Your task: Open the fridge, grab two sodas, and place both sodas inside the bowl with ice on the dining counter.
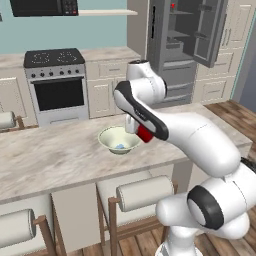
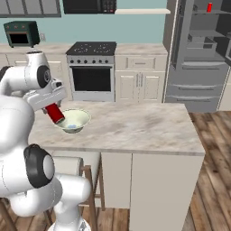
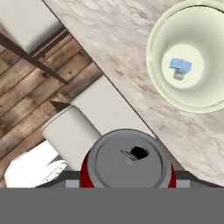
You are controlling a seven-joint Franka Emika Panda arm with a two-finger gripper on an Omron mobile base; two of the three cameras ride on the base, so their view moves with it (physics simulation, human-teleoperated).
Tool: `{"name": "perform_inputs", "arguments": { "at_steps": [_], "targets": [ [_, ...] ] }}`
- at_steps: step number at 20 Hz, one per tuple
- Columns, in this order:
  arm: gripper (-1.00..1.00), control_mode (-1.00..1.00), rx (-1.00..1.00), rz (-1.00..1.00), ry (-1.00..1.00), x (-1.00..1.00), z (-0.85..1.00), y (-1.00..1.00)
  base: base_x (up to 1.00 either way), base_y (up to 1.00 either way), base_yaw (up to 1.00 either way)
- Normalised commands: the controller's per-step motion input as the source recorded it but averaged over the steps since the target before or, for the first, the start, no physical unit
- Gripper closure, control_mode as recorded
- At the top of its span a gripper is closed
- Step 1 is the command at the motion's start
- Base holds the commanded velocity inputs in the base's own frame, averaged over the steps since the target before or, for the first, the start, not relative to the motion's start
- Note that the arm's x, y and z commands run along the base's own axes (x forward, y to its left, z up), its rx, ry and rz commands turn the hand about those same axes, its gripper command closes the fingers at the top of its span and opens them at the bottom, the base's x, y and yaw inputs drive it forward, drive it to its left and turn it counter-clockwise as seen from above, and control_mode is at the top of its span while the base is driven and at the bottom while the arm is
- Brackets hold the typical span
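The pincer (image 2: 54,111) is closed on a red soda can (image 2: 56,113), which hangs tilted in the air just beside the near-left rim of the bowl (image 2: 77,121) in the right base view. In the hand view the can's grey top (image 3: 129,158) sits at the bottom of the picture and the bowl (image 3: 192,94) lies toward one or two o'clock from it, its rim well clear of the can, so the can is not yet over the opening. A pale blue bit of ice (image 3: 180,65) rests on the bowl's floor.

The can's long axis runs roughly along the pincer's line of sight, slanting down toward the surface (image 1: 60,155). My judgement: the coming move is a short carry toward one o'clock to centre the can over the bowl before letting go; released here, it would likely strike the rim or land beside it.

The second can (image 2: 209,7) stands on an upper shelf of the open fridge (image 2: 198,54).
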Motion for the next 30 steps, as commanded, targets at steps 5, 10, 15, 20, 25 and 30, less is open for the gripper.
{"name": "perform_inputs", "arguments": {
  "at_steps": [5, 10, 15, 20, 25, 30],
  "targets": [
    [1.00, -1.00, 0.00, 0.02, 0.00, 0.46, -0.22, 0.00, 0.00, 0.00, 0.00],
    [1.00, -1.00, 0.00, 0.02, 0.00, 0.29, -0.35, 0.00, 0.00, 0.00, 0.00],
    [1.00, -1.00, 0.00, 0.01, 0.00, 0.19, -0.35, 0.00, 0.00, 0.00, 0.00],
    [1.00, -1.00, 0.00, 0.00, 0.00, 0.31, -0.16, 0.01, 0.00, 0.00, 0.00],
    [1.00, -1.00, 0.00, 0.00, 0.02, 0.40, -0.07, 0.05, 0.00, 0.00, 0.00],
    [1.00, -1.00, 0.00, 0.00, 0.02, 0.37, -0.12, 0.08, 0.00, 0.00, 0.00]
  ]
}}
